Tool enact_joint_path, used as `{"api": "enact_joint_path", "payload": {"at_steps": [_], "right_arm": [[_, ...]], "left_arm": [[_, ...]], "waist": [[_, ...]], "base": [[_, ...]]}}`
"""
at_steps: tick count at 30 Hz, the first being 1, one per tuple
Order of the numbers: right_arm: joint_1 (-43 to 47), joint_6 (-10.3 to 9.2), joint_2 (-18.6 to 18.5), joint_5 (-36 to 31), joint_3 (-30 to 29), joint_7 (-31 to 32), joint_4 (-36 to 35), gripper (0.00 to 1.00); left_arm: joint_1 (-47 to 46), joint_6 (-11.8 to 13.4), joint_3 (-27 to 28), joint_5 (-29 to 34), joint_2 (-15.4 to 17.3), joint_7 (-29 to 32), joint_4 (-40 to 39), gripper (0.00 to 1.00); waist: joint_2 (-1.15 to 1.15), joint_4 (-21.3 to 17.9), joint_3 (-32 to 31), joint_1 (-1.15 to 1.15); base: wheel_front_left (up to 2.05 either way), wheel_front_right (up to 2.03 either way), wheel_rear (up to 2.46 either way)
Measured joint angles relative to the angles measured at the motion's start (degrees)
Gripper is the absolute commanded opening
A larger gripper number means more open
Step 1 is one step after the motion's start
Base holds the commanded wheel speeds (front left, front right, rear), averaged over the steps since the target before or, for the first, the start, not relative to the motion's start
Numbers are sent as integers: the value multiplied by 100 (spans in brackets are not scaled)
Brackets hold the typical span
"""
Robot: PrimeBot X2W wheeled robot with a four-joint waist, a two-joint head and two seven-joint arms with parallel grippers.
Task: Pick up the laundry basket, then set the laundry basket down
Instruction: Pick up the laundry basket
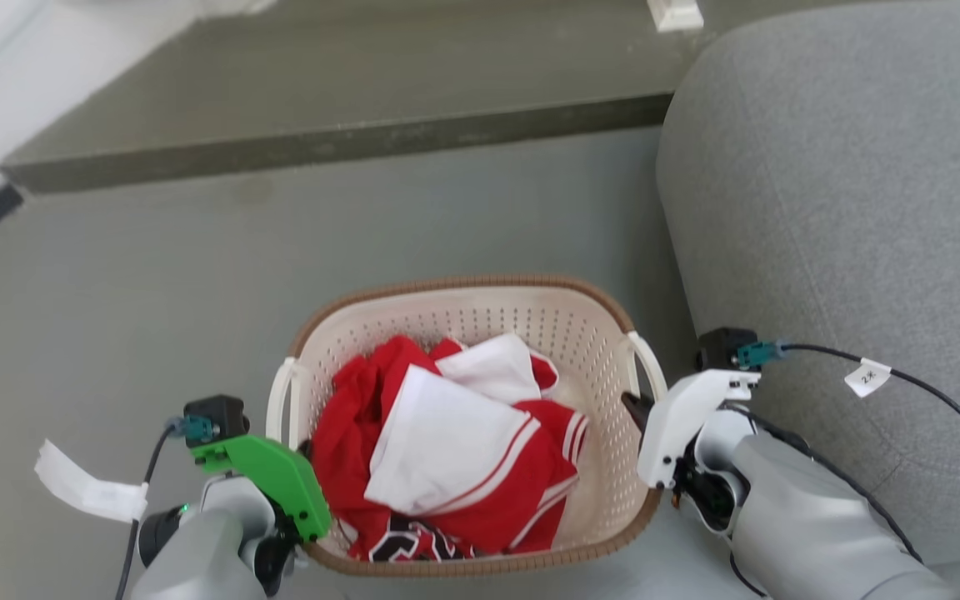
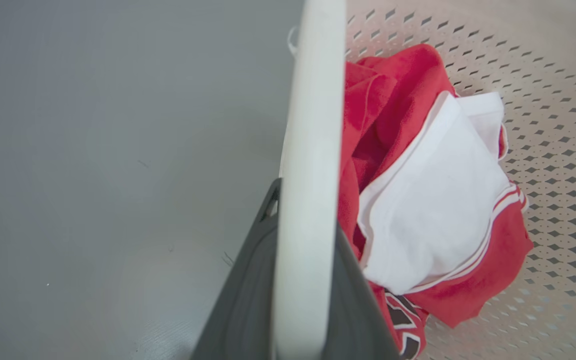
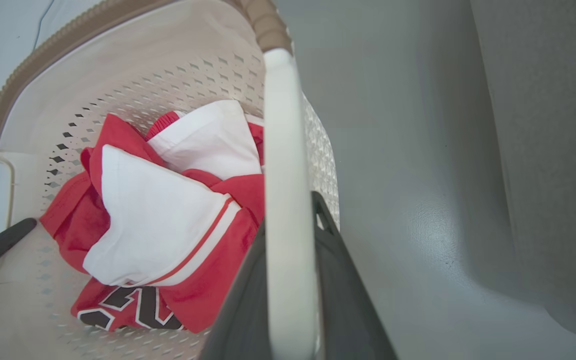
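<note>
**Laundry basket (image 1: 463, 287) gripped at both handles**

The left gripper (image 2: 308, 210) is closed, its 2 dark fingers pinching the basket's white left handle (image 2: 313, 125). The right gripper (image 3: 290, 215) clamps the right handle (image 3: 283, 150) the same way. Between them the basket holds red and white clothes (image 1: 447, 442). It is over the grey floor (image 1: 155, 275), just beside a grey sofa (image 1: 847, 208); whether it touches the floor cannot be told. A low step (image 1: 322, 92) runs beyond.
</note>
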Motion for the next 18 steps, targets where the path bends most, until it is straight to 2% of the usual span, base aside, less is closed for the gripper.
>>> {"api": "enact_joint_path", "payload": {"at_steps": [10, 18], "right_arm": [[302, -60, -23, 124, 199, 311, -78, 0], [328, -156, -45, 242, 324, 464, -160, 0]], "left_arm": [[333, 1, -108, -201, 15, 222, 19, 0], [347, 1, -118, -246, 26, 322, 48, 0]], "waist": [[0, 33, -504, 0], [0, 46, -634, 0]], "base": [[0, 0, 0], [0, 0, 0]]}}
